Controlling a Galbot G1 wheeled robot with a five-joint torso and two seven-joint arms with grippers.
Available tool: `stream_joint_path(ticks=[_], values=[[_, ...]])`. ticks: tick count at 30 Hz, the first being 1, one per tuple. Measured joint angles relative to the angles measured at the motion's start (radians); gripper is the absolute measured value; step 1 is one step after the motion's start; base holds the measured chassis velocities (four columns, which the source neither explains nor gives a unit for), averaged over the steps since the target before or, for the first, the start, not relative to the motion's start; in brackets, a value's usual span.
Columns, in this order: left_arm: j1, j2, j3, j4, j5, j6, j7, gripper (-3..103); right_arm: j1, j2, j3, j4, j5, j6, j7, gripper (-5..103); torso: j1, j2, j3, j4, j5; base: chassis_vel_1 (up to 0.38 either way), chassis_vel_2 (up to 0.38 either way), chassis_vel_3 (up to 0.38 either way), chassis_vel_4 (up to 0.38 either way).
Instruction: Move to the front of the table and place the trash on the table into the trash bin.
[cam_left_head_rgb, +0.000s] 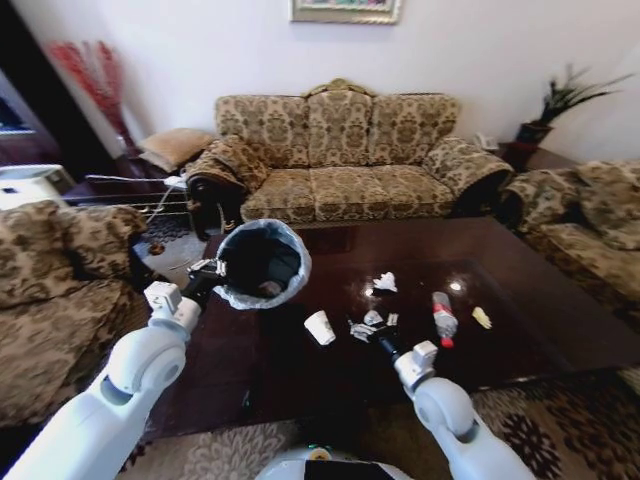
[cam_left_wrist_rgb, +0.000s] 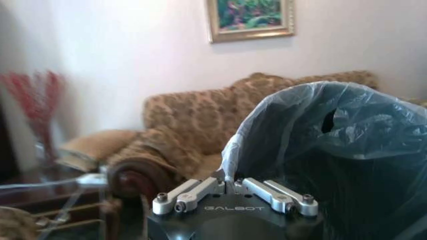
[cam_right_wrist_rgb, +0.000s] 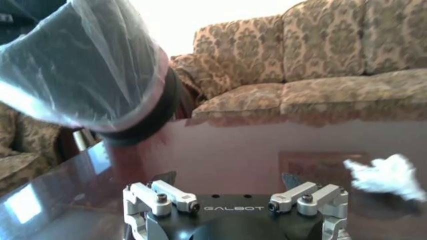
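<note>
At the left of the head view, the left gripper (cam_left_head_rgb: 212, 268) holds the bin (cam_left_head_rgb: 262, 262) by its rim, tilted so the mouth faces the robot, lifted over the left end of the tabletop (cam_left_head_rgb: 560, 320). In the left wrist view its fingers (cam_left_wrist_rgb: 200, 186) are drawn together on the liner's folded edge. Something small lies inside the bin, too dim to name. The bin looks light and stiff, but the liner is thin and slippery, so a pinch on the rim could slide.

Moving right, a paper cup (cam_left_head_rgb: 320, 327) lies on its side near the front edge. It is light and easily crushed, best taken across its wall near the rim. Just beside it are small crumpled wrappers (cam_left_head_rgb: 364, 326), soft and featherlight. The right gripper (cam_left_head_rgb: 385, 343) hovers low, just beside them, its fingers (cam_right_wrist_rgb: 293, 180) spread wide with nothing between them.

Farther back sits a crumpled paper (cam_left_head_rgb: 385, 283), loose and springy. Right again lies a bottle (cam_left_head_rgb: 443, 318) on its side; it is smooth, likely to roll, and best gripped mid-body. A yellow scrap (cam_left_head_rgb: 481, 317) lies near it.
</note>
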Motion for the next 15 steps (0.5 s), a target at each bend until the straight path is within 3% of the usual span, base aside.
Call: stream_joint_path(ticks=[3,15], values=[[0.013,0.005,-0.029,0.001,0.009,0.001,0.001,1,0.04,0.009,-0.051,-0.063,0.003,0.021,0.0,100,0.0,0.0,0.0,0.0008,-0.0003,0.0,0.0,0.0,0.0],[0.025,0.009,-0.033,-0.01,0.009,0.016,0.007,1,0.234,0.092,-0.196,-0.286,0.017,0.038,-0.016,100,0.0,0.0,0.0,0.0002,-0.0001,0.0,0.0,0.0,0.0]])
